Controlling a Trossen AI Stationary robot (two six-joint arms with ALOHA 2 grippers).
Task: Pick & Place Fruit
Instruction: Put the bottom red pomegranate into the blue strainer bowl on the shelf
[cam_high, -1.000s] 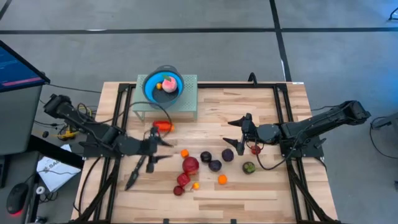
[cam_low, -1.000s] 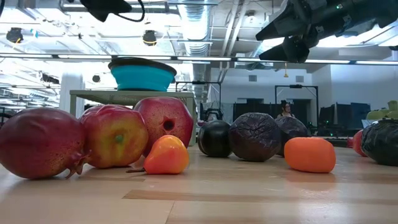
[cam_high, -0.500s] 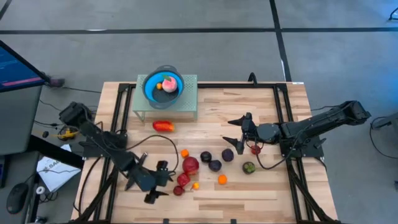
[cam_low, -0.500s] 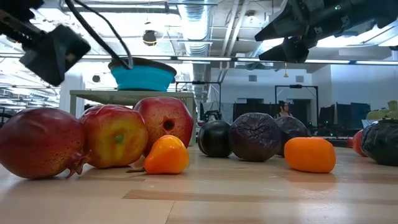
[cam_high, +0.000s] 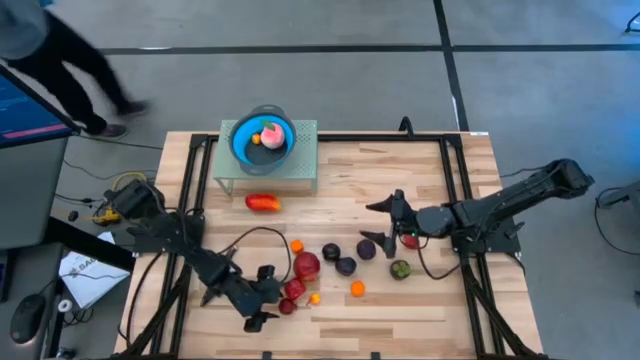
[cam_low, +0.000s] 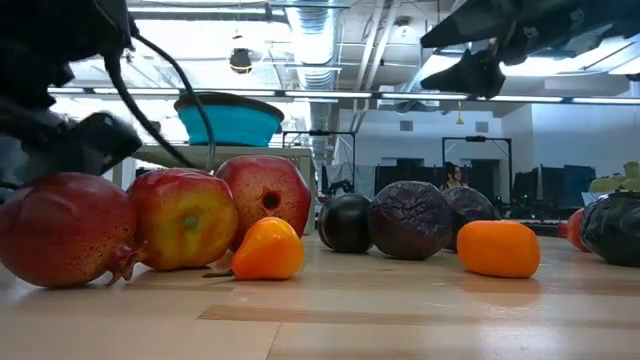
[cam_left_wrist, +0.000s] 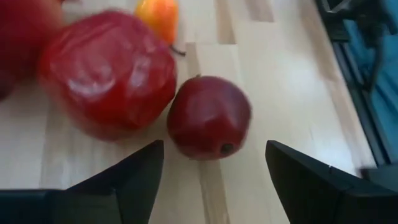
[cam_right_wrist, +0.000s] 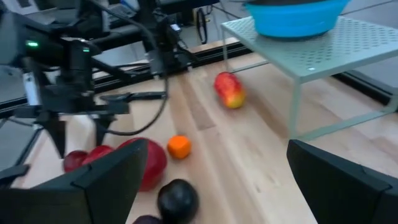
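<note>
My left gripper (cam_high: 265, 298) stands open low over the table near its near edge. Its fingers are on either side of a small dark red fruit (cam_left_wrist: 208, 118), short of it and not touching. A larger red fruit (cam_left_wrist: 106, 71) lies beside that one. Orange, dark purple and green fruit (cam_high: 346, 266) lie loose across the table's middle. A longer red-orange piece (cam_high: 262, 202) rests in front of the stand. The blue bowl (cam_high: 263, 138) holds a pink fruit and a small orange one. My right gripper (cam_high: 378, 222) hangs open above the dark purple fruit, holding nothing.
The bowl sits on a pale green mesh stand (cam_high: 300, 170) at the table's far left. Black frame rails (cam_high: 190, 200) run along both sides of the table. A cable (cam_high: 250, 235) loops over the wood behind my left gripper. A person (cam_high: 60, 60) walks beyond the far left corner.
My left gripper has gone from beside the red-orange piece toward the table's near edge and down, tipping lower and turning toward the small red fruits. A person has walked into the far left of the high view.
</note>
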